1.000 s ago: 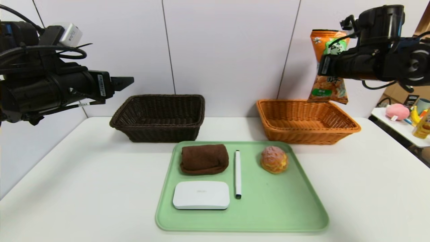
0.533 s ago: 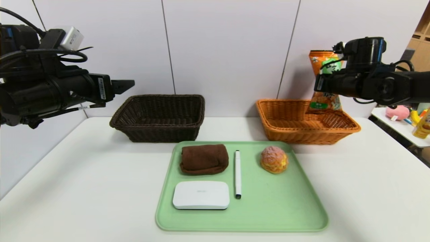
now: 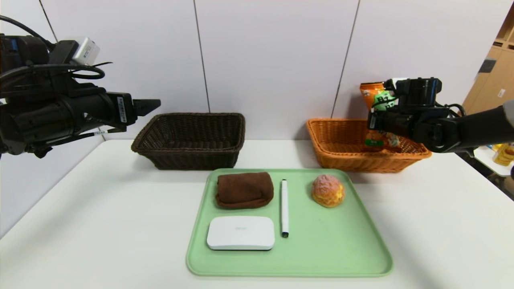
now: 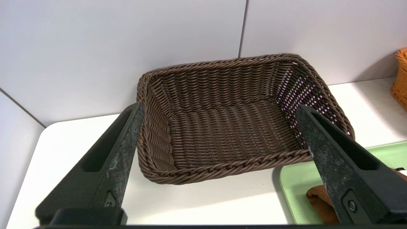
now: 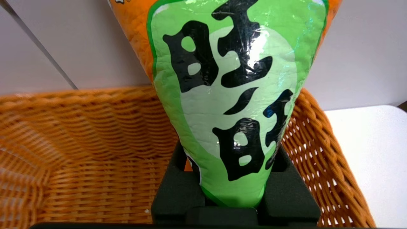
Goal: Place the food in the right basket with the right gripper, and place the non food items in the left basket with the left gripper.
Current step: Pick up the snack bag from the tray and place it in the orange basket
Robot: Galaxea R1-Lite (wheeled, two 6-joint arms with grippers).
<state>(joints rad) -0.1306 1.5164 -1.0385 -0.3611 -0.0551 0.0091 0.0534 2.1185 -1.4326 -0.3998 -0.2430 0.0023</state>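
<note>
Now, left pincer (image 3: 150, 105) parked above desk (image 3: 80, 208), jaws wide, nothing held; dark basket (image 3: 188, 140) empty. On green tray (image 3: 321, 249): brown towel (image 3: 243, 189), white box (image 3: 240, 233), pen (image 3: 284, 207), bun (image 3: 328, 190), all untouched. Right pincer (image 3: 373, 120) clamped on snack bag (image 3: 375, 104), dropped from well above the orange basket (image 3: 341, 152) a second ago; bag's lower end now inside the rim. Release judged next; bun then remaining for this arm.
</note>
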